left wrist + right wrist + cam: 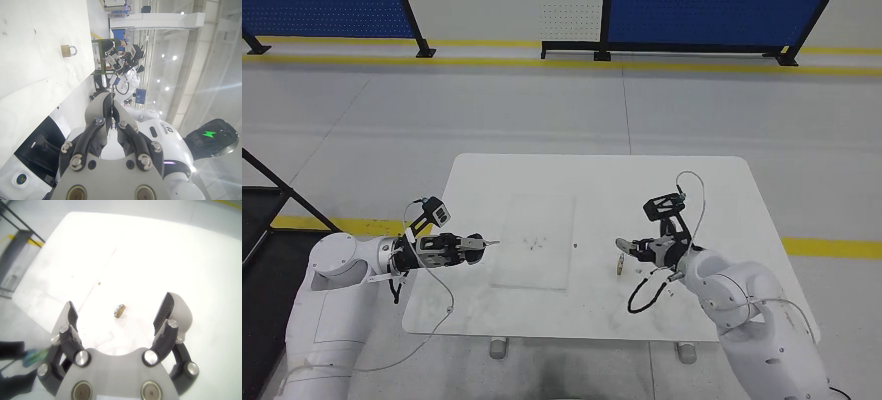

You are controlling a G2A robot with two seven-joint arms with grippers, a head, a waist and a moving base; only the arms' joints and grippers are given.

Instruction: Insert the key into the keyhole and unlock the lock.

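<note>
Left fingers (94, 108) pinch key (488, 242), lock (68, 51) apart.

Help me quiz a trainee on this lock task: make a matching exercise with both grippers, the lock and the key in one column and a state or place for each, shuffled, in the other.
Things:
1 left gripper
2 right gripper
3 lock
4 key

States or places:
A lies on the table
B open, close to the lock
C shut
D clamped, tip sticking out

Pairs: 1-C, 2-B, 3-A, 4-D
</note>
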